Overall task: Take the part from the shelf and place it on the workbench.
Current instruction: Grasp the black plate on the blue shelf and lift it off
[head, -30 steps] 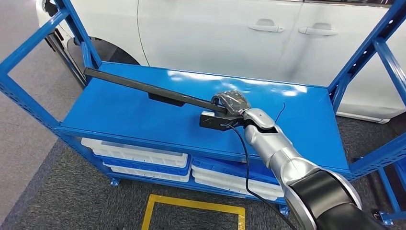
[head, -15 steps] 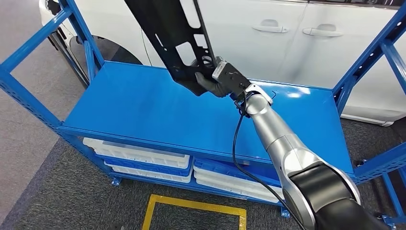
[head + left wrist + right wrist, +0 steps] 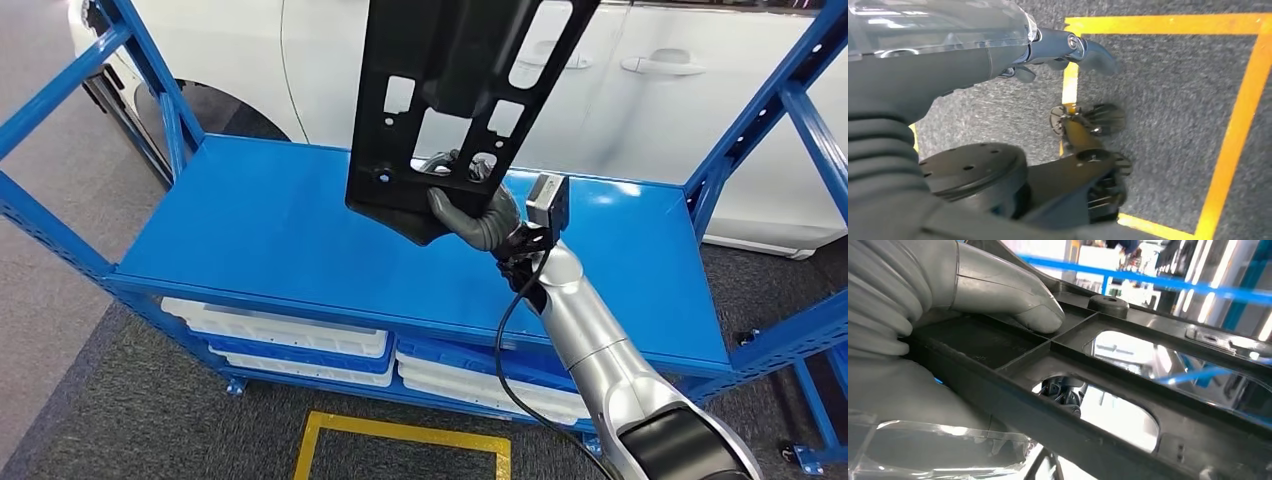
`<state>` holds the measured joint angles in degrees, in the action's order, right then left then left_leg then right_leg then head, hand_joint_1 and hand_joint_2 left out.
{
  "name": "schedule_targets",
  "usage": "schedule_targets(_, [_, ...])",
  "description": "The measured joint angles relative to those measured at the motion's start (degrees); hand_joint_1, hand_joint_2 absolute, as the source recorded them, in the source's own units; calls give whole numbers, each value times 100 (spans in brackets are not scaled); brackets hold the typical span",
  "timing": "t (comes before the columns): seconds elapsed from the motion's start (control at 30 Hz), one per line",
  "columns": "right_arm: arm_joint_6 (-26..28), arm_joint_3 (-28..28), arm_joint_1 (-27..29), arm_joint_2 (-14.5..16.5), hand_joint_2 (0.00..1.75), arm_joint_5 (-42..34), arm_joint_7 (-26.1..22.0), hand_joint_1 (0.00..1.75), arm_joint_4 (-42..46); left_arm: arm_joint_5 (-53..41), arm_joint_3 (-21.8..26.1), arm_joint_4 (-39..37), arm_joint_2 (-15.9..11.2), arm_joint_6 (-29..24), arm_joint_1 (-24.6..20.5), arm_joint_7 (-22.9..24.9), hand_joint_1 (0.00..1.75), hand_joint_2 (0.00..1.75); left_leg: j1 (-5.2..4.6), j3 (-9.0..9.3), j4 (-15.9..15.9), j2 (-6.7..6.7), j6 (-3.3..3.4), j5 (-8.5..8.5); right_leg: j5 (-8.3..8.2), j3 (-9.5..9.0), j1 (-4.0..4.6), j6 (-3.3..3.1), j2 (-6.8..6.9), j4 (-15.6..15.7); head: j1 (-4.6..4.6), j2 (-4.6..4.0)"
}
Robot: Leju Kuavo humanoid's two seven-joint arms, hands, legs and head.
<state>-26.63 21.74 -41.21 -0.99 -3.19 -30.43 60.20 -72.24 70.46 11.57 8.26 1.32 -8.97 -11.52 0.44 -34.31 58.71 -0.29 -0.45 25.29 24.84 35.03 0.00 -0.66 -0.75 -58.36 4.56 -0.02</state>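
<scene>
The part (image 3: 440, 110) is a long black plastic panel with several cut-out windows. It stands nearly upright above the blue shelf (image 3: 260, 235), its top running out of the head view. My right hand (image 3: 472, 205) grips its lower end, fingers hooked through a cut-out. In the right wrist view the grey thumb (image 3: 1008, 297) presses flat on the panel's ribbed face (image 3: 1148, 405). My left hand (image 3: 1058, 47) hangs over the floor, fingers loosely spread, holding nothing.
The shelf top is bare blue metal with angled blue posts (image 3: 770, 110) at both ends. White trays (image 3: 290, 335) fill the lower level. A white car (image 3: 650, 90) stands close behind. A yellow floor line (image 3: 400, 435) marks the carpet in front.
The part has been lifted off the shelf and swung from standing on its long edge to nearly upright. My right hand has kept its grip and turned palm up, rising above the shelf.
</scene>
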Motion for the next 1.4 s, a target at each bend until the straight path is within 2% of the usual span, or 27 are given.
schedule_targets(0.07, [-32,103,189,-46,175,-22,-37,171,152,51,31,0,1,29,13,-66,0,175,-2,15,-27,-7,58,0,-2,3,4,58,-2,8,0,0])
schedule_targets(0.13, [-34,205,372,-89,175,-28,-95,172,277,84,53,-1,3,36,23,-130,0,175,22,41,-81,-1,127,-30,98,47,-2,119,7,-112,-1,0])
schedule_targets(0.17, [-33,257,452,-114,175,-36,-128,172,330,96,64,-1,4,39,26,-161,0,175,36,54,-107,3,158,-44,231,141,-6,145,12,-323,-1,0])
schedule_targets(0.23, [-31,358,621,-168,175,-56,-188,172,402,118,93,-1,4,47,32,-207,0,175,33,58,-112,9,187,-48,591,489,-30,179,21,-1058,-2,0])
schedule_targets(0.27, [-33,409,704,-193,175,-63,-209,171,422,128,108,-1,4,50,38,-222,0,175,31,58,-110,8,190,-47,715,666,-42,193,23,-1413,-2,0])
schedule_targets(0.3, [-35,460,782,-215,175,-68,-225,171,434,138,120,-1,4,53,43,-237,0,175,30,58,-105,7,191,-43,742,775,-55,203,26,-1614,-2,0])
schedule_targets(0.33, [-41,508,842,-240,175,-76,-238,171,443,145,129,-1,4,55,48,-252,0,175,31,58,-97,4,188,-39,656,772,-66,209,31,-1586,-2,0])
schedule_targets(0.37, [-56,551,877,-260,175,-91,-249,172,451,152,134,-1,4,56,51,-266,0,175,31,59,-85,1,179,-30,475,648,-77,208,38,-1313,-2,0])
schedule_targets(0.43, [-95,634,905,-288,175,-138,-279,172,473,175,143,0,4,56,51,-296,0,175,22,55,-47,-1,141,3,118,251,-79,190,60,-498,-2,0])
schedule_targets(0.5, [-118,715,927,-299,175,-175,-307,171,502,202,156,1,3,54,49,-317,0,175,5,51,-25,1,87,29,5,44,-52,143,65,-66,-1,0])
schedule_targets(0.6, [-118,820,985,-320,175,-194,-333,170,543,211,172,0,4,52,54,-328,0,175,11,62,-31,4,-6,49,-3,28,-38,41,53,-12,0,0])
schedule_targets(0.63, [-109,846,997,-324,175,-199,-339,170,563,210,173,0,4,52,55,-332,0,175,17,35,38,5,-33,112,-16,16,-47,1,56,13,0,0])
schedule_targets(0.7, [-72,890,1021,-327,175,-214,-350,168,607,203,174,0,4,51,58,-343,0,175,29,-171,524,6,-72,419,-34,-4,-60,-59,66,50,1,0])
schedule_targets(0.77, [-34,921,1068,-331,175,-224,-356,168,631,180,174,0,4,42,65,-354,0,175,29,-520,1306,6,-100,778,-31,-6,-47,-83,68,52,1,0])
schedule_targets(0.8, [-26,935,1100,-333,175,-225,-355,168,638,165,173,0,4,36,69,-357,0,175,30,-637,1557,6,-107,843,-29,-7,-40,-86,67,49,1,0])
schedule_targets(0.83, [-21,947,1128,-337,175,-224,-355,168,643,145,173,0,4,28,71,-358,0,175,30,-657,1596,7,-107,794,-26,-9,-35,-87,62,44,1,0])
schedule_targets(0.87, [-19,959,1148,-340,175,-223,-355,168,651,124,171,1,4,19,71,-355,0,175,30,-558,1387,7,-97,636,-22,-12,-33,-84,54,36,1,0])
schedule_targets(0.93, [-19,974,1162,-344,175,-225,-356,168,673,95,163,2,2,2,62,-348,0,175,22,-167,572,5,-55,247,-6,-13,-26,-63,34,10,1,0])
schedule_targets(1.0, [-16,981,1164,-350,175,-229,-359,168,693,83,156,1,1,-6,50,-343,0,175,0,75,45,1,0,80,2,7,-14,-19,22,-17,0,0])
schedule_targets(1.1, [-14,995,1178,-368,175,-233,-360,168,709,68,147,1,-2,-11,51,-341,0,175,-10,97,-44,-1,83,54,-7,18,-18,73,15,-11,0,0])
schedule_targets(1.17, [-5,1000,1180,-392,175,-236,-361,168,731,64,138,2,-1,-8,38,-341,0,175,15,122,-99,6,155,14,129,83,-23,132,22,-186,-1,0])
schedule_targets(1.2, [5,1000,1185,-411,175,-239,-363,168,741,75,135,2,1,1,28,-342,0,175,23,133,-119,10,183,0,290,198,-29,159,26,-453,-2,0])
schedule_targets(1.27, [33,1000,1222,-455,175,-243,-368,168,747,116,133,1,1,18,22,-342,0,175,16,129,-119,12,206,-3,657,562,-43,202,34,-1239,-2,0])
schedule_targets(1.3, [42,1001,1251,-476,175,-243,-372,168,747,133,134,1,1,18,25,-336,0,175,14,127,-115,11,207,-2,746,709,-51,217,35,-1543,-2,0])
schedule_targets(1.33, [48,1001,1277,-496,175,-243,-376,168,746,142,134,0,1,9,29,-322,0,175,13,127,-111,10,205,0,726,766,-60,226,36,-1651,-2,0])
schedule_targets(1.37, [48,1002,1293,-512,175,-243,-382,168,746,145,134,-1,1,-1,30,-305,0,175,14,128,-105,9,201,3,600,706,-69,227,39,-1522,-2,0])
schedule_targets(1.4, [50,1001,1298,-525,175,-243,-389,168,748,146,134,-1,2,-14,29,-283,0,175,15,134,-96,7,192,10,397,530,-77,222,45,-1166,-2,0])
